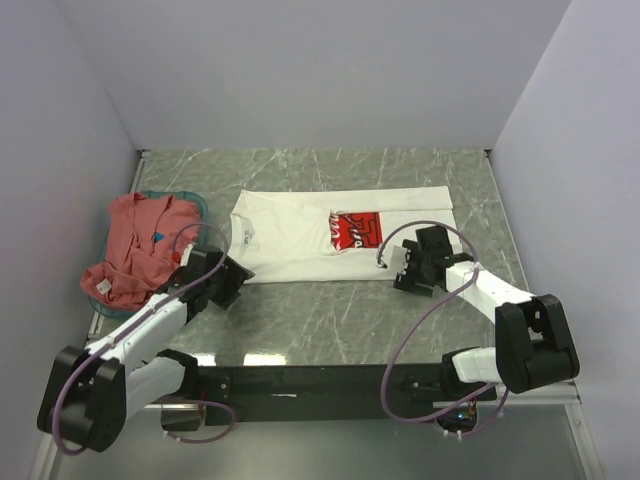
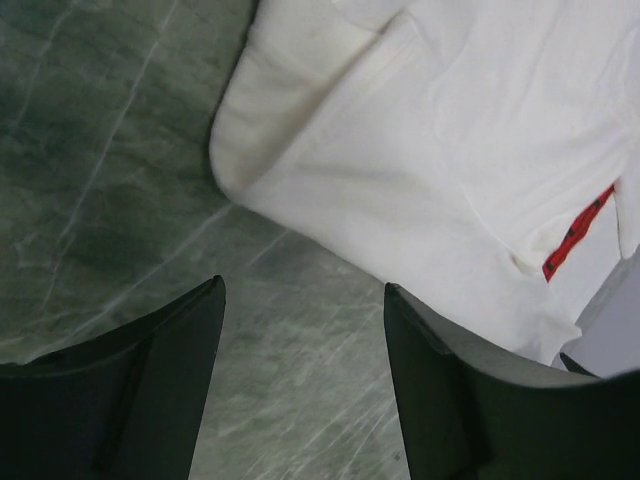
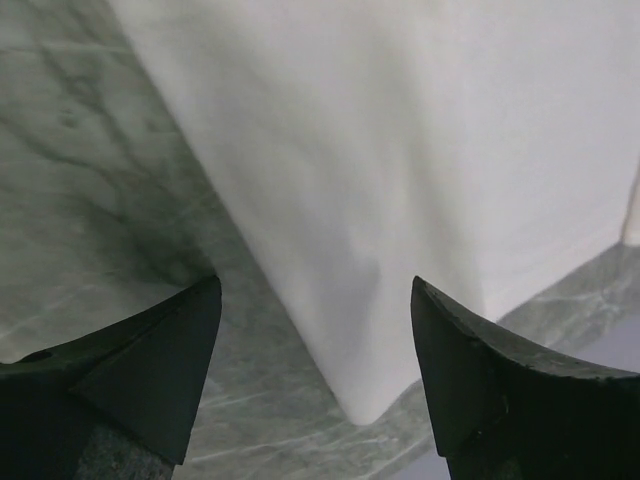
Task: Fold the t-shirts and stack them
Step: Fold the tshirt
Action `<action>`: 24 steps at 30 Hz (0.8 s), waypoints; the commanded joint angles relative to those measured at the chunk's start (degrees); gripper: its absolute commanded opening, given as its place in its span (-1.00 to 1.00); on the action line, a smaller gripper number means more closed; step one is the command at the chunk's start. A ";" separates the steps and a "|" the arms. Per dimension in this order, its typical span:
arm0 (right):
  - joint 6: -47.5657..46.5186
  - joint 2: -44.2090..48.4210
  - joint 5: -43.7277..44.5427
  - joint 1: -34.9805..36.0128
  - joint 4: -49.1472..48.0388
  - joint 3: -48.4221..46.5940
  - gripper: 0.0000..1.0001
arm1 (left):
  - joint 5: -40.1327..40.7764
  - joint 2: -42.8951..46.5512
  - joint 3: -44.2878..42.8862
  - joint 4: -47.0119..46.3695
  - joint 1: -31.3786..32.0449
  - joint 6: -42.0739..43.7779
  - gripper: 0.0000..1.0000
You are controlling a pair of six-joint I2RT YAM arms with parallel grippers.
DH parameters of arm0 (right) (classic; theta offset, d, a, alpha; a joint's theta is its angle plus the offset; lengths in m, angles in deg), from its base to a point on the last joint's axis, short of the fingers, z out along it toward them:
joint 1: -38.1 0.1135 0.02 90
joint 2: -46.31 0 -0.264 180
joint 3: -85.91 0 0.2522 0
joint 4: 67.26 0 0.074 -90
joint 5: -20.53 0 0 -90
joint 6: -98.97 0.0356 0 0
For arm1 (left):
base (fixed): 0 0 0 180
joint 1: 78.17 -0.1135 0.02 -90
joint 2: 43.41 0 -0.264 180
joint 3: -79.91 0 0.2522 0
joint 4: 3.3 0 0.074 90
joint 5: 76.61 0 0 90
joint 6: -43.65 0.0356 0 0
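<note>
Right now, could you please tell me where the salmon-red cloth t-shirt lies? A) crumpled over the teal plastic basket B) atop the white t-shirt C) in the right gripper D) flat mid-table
A: the salmon-red cloth t-shirt lies crumpled over the teal plastic basket, at far left.

You're in a robotics lab cell: plain white panels (image 1: pixel 320 70) box in a green marble-look worktop (image 1: pixel 330 320), and the left arm (image 1: pixel 150 325) and right arm (image 1: pixel 495 290) sit on a black rail (image 1: pixel 320 380) at its near edge.

Top camera high, rear, looking down; wrist cameras close, low, forward; all share white t-shirt (image 1: pixel 300 240).
</note>
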 commanded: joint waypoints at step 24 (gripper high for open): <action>-9.09 6.49 -1.63 -3.24 13.19 5.25 -0.76 | 9.42 -2.08 -4.29 1.01 0.48 -1.22 0.37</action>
